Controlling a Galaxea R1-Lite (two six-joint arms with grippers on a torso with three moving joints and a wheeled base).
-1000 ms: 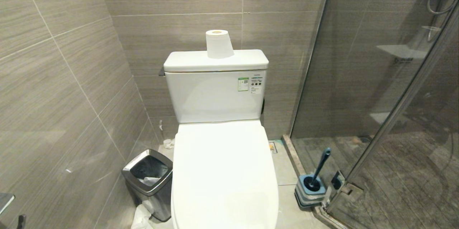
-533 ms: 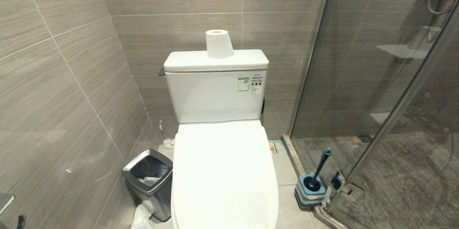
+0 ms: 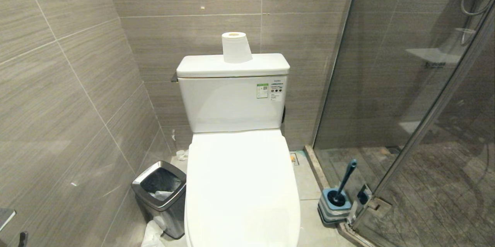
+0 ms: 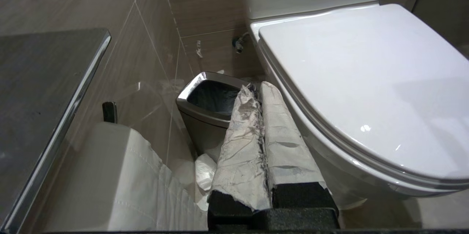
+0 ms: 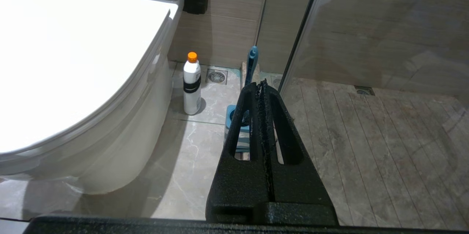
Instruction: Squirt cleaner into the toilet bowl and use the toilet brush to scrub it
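One toilet, lid down, so the bowl itself was hidden. One cistern behind it, with one paper roll standing upright on its top and a small label on its front. One steel-rimmed bin on the floor to the toilet's left, just beside it, dark liner inside, crumpled white paper at its foot.

One brush, teal handle tilted, seated in its square striped holder on the floor to the toilet's right, against the shower's glass door frame. One white bottle with an orange cap stood upright on the floor between the toilet's base and the brush holder, seen only from the right wrist view; its contents could not be told.

Two grippers, neither in the head view. Left gripper: fingers wrapped in pale, smudged covering, pressed together, holding nothing, low beside the toilet's left flank and pointing towards the bin. Right gripper: black fingers together, empty, low on the toilet's right, pointing towards the brush.

Floor: pale marbled tile, one round drain near the back wall. Walls: grey striated tiles with light grout. Shower stall to the right behind glass, plank-pattern floor, one hose fitting high up. One chrome-edged shelf showed at the left wall.
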